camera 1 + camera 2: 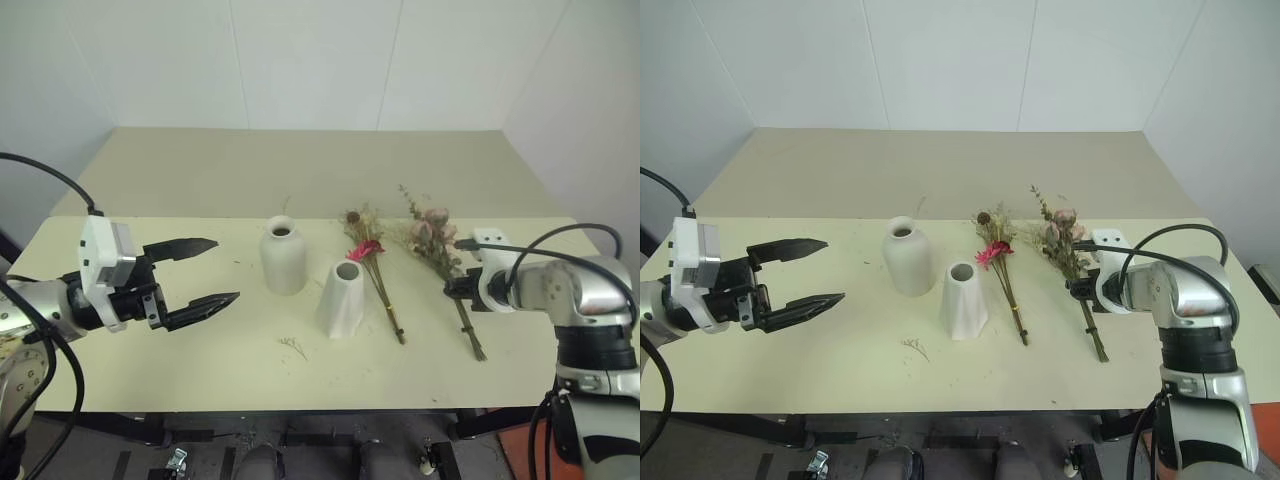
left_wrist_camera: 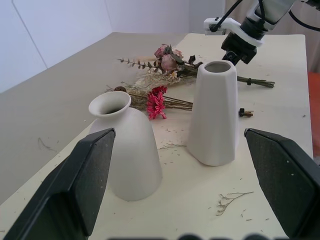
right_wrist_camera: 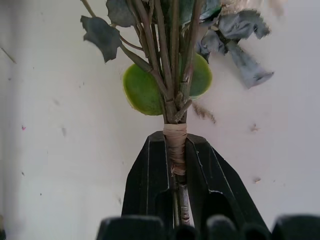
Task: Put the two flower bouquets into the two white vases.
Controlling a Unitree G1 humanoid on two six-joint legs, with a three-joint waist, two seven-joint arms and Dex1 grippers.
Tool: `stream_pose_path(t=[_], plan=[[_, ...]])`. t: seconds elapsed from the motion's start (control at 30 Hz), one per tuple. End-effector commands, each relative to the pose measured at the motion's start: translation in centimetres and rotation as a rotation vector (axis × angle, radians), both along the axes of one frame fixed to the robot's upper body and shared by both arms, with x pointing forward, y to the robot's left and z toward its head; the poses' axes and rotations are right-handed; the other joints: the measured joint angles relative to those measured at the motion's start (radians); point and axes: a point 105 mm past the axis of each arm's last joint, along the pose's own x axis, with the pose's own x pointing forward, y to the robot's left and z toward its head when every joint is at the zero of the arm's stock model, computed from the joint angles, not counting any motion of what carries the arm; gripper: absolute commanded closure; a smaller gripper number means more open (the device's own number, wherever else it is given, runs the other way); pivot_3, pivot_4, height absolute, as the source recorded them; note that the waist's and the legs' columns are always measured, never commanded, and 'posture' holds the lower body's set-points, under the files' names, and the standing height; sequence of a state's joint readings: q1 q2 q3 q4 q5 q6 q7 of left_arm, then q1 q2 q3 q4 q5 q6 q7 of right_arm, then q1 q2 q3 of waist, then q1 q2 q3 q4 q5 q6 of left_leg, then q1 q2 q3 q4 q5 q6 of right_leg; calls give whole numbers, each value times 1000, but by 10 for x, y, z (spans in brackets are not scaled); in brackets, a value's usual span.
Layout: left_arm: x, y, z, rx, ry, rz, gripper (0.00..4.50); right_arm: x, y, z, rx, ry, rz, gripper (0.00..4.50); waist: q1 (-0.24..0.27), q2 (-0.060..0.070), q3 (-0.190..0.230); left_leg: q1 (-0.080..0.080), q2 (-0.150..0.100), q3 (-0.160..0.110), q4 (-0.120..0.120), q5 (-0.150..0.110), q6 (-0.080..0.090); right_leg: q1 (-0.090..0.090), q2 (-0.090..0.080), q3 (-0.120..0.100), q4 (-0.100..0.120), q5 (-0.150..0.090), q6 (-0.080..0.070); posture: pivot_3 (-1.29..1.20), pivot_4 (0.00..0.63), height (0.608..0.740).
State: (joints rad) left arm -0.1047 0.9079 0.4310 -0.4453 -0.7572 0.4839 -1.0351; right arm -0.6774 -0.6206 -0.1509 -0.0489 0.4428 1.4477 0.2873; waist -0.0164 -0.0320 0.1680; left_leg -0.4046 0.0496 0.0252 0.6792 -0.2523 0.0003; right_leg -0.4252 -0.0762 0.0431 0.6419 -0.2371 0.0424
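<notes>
The left gripper (image 1: 205,272), nearest the head camera, hovered above the left part of the pale yellow matte tabletop (image 1: 150,370) with its two black tapered fingers spread wide and nothing between them. The left wrist view looked between those fingers at the rounded white matte ceramic vase with narrow neck and flared lip (image 2: 125,150) and the tapered white ceramic vase with a wide base (image 2: 215,115), both upright and standing apart.

The right wrist view showed what the head views did not: the right gripper (image 3: 176,175) was closed narrowly on the tape-wrapped stems of the larger bouquet of pale pink roses, green leaves and beige dried grasses (image 3: 172,65), which lay flat on the table at its right side.

The smaller bouquet with a magenta daisy-like flower and round brown seed head (image 1: 367,255) lay flat between the tapered vase and the larger bouquet, just beside the vase, stems pointing toward the near edge.

Open tabletop lay before the left gripper and along the near edge. A loose dried sprig (image 1: 294,346) lay there, near the tapered vase.
</notes>
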Motion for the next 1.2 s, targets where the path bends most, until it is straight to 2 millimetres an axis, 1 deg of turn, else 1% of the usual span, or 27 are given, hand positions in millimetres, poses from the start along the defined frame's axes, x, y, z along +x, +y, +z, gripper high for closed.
stream_pose_path(t=[0.03,0.13,0.2,0.23,0.33,0.43,0.5,0.57,0.6,0.7,0.77,0.83,0.97,1.2], plan=[[-2,-2,10,-11,-42,-5,0,10,5,75,87,-422,15,4295,-4,0,0,0,0,0,0,0,0,0,0,0,0,0,0,0,150,740],[0,-1,11,-11,-37,15,0,8,18,114,147,-629,43,4295,-4,0,0,1,0,0,-1,0,0,0,0,0,0,0,0,0,150,740],[2,1,10,-8,-23,33,0,4,32,140,190,-769,102,4295,-4,0,0,1,0,0,0,0,0,0,0,0,0,0,0,0,150,740],[3,1,10,-7,-17,39,0,2,39,150,202,-821,128,4295,-5,0,0,1,0,0,0,0,0,0,0,0,1,0,0,0,150,740],[2,2,10,-3,-5,46,0,-2,62,176,266,-936,216,4295,-6,0,0,1,0,0,-1,0,0,0,0,0,1,0,0,0,150,740],[-1,2,9,1,1,44,0,-7,94,199,337,-1042,329,4295,-9,1,0,1,0,0,-1,0,0,0,0,0,1,0,0,0,150,740],[-2,3,9,2,3,47,0,-10,119,208,370,-1099,408,4295,-13,1,0,1,1,0,-1,0,0,0,0,0,1,0,0,0,150,740],[-2,3,10,3,3,48,0,-11,137,211,388,-1127,455,4295,-19,1,0,1,1,0,-1,0,0,0,0,0,1,0,0,0,150,740],[-2,3,10,4,3,49,0,-11,142,212,393,-1136,468,4295,-21,1,0,1,1,0,-1,0,0,0,0,0,1,0,0,0,150,740],[-3,3,10,7,2,51,0,-10,170,208,413,-1147,524,4295,-20,1,0,1,1,0,-1,0,0,0,0,-1,1,0,0,0,150,740],[-4,4,10,10,2,54,0,-10,184,206,436,-1156,545,4295,-23,1,0,1,1,0,-1,0,-1,0,0,-1,2,0,0,0,150,740],[-5,5,10,13,4,60,0,-11,193,206,474,-1163,557,4295,-26,1,0,1,1,0,-1,0,-1,-1,0,-1,2,0,0,0,150,740],[-8,10,9,22,18,74,0,-14,219,203,503,-1171,602,4295,-28,1,1,1,1,0,-1,1,-1,-2,0,-1,4,0,0,0,150,740],[-8,13,11,16,9,103,0,-17,247,196,552,-1151,655,4295,-28,2,1,1,1,0,-1,1,-1,-2,0,-1,4,0,-1,0,150,740]])
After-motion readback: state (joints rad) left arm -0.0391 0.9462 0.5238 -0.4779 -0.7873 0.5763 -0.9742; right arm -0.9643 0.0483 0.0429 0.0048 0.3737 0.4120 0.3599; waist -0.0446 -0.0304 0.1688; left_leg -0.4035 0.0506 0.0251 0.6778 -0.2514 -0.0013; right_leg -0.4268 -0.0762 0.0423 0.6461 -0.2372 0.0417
